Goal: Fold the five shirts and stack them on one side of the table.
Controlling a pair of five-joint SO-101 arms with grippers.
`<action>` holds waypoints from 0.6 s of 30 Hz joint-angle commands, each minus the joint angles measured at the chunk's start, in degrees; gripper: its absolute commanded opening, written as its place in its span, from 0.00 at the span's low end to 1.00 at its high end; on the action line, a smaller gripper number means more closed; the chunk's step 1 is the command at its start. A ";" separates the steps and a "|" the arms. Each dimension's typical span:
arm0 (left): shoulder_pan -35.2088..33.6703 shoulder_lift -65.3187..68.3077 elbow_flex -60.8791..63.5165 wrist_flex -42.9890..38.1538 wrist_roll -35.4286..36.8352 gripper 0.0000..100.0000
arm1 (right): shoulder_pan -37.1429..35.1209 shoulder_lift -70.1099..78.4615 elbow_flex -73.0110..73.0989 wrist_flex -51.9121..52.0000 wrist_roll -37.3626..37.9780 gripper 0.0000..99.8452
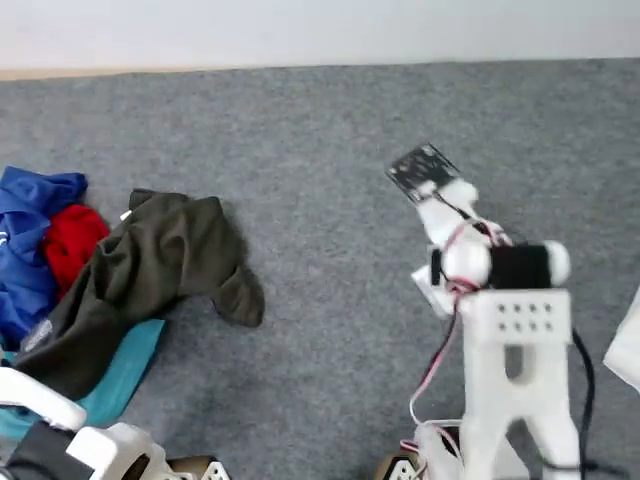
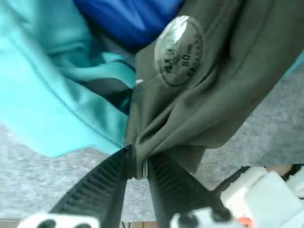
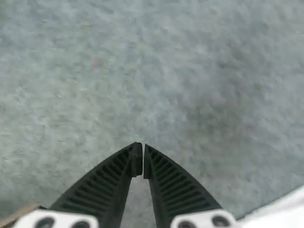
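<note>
A heap of shirts lies at the table's left. A dark olive shirt [image 1: 150,265] is draped over a teal shirt [image 1: 125,375], with a blue shirt [image 1: 25,235] and a red shirt [image 1: 72,240] beside them. My left gripper [image 2: 137,164] is shut on a fold of the olive shirt [image 2: 213,85], near its round sticker [image 2: 179,50]. The teal shirt [image 2: 42,90] and blue shirt [image 2: 128,16] lie right behind that fold. The left arm [image 1: 100,445] sits at the front left corner. My right gripper [image 3: 142,161] is shut on nothing, well above bare grey table felt [image 3: 152,71].
The right arm [image 1: 495,270] stands at the table's right on its white base [image 1: 515,400]. A white cloth edge [image 1: 627,348] shows at the far right. Grey felt [image 1: 330,150] covers the middle and back of the table.
</note>
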 commanded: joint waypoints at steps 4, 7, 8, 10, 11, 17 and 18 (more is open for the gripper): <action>-0.44 -2.37 2.68 -0.44 -0.26 0.00 | -9.89 15.96 -19.34 -0.66 -4.92 0.01; 0.00 -2.46 2.59 -0.53 -0.26 0.00 | -14.90 23.87 -27.87 -0.84 -5.63 0.02; 0.44 -2.46 2.59 -0.53 -0.26 0.00 | -16.57 26.77 -30.51 -0.92 -5.63 0.02; 1.32 -2.46 2.68 -0.53 -0.26 0.00 | -19.38 32.31 -35.87 -0.84 -5.63 0.02; 2.02 -2.46 2.68 -0.53 -0.26 0.00 | -20.53 35.12 -38.33 -0.84 -5.63 0.02; 5.19 -2.46 2.68 -0.53 -0.09 0.00 | -26.07 51.30 -52.66 -1.01 -5.27 0.02; 5.80 -2.46 2.68 -0.53 -0.09 0.00 | -26.86 53.67 -54.95 -1.01 -5.27 0.03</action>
